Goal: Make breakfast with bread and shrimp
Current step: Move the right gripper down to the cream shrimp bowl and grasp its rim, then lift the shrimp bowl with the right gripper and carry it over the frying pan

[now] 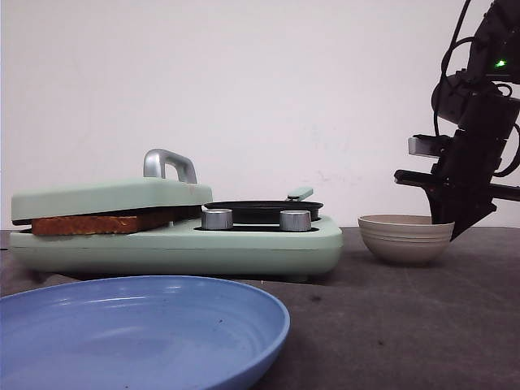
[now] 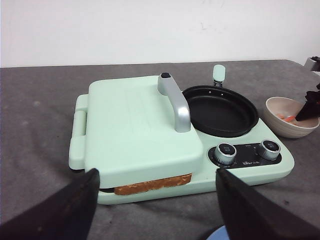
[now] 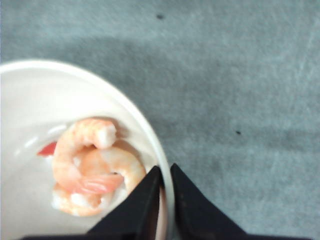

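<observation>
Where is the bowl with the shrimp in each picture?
Front view: the bowl sits at the right, beside the green cooker, under the right gripper.
Left wrist view: the bowl is at the right edge, past the black pan.
Right wrist view: it fills the lower left, shrimp inside.
Shared landmark: the right gripper at the bowl's rim.

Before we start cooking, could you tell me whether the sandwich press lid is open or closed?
Closed: the lid lies flat over the bread, whose browned edge shows in the gap.
</observation>
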You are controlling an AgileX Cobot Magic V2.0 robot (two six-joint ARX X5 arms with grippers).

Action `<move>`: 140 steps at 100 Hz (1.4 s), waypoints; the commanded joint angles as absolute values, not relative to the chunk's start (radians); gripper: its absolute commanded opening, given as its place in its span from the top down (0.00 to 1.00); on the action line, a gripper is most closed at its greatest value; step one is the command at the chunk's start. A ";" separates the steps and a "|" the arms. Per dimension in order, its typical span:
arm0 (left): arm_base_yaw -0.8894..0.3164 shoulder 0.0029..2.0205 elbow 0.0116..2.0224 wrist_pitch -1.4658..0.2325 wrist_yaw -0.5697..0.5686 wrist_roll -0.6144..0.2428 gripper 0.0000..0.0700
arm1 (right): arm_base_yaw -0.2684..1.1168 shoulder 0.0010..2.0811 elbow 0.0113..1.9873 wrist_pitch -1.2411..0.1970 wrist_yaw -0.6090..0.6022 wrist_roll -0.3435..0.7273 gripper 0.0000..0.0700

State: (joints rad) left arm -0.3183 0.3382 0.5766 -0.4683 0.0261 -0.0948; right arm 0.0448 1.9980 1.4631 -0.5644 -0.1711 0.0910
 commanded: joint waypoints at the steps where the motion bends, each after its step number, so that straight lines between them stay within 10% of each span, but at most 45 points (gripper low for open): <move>1: -0.321 0.338 0.583 -0.456 0.021 -0.088 0.44 | 0.043 2.020 1.478 -0.569 -0.184 0.094 1.00; 95: -0.321 0.338 0.583 -0.458 0.022 -0.088 0.44 | 0.132 1.803 1.488 -0.347 -0.436 0.249 1.00; 140: -0.321 0.338 0.583 -0.458 0.022 -0.087 0.44 | 0.367 1.803 1.488 -0.026 -0.076 -0.006 1.00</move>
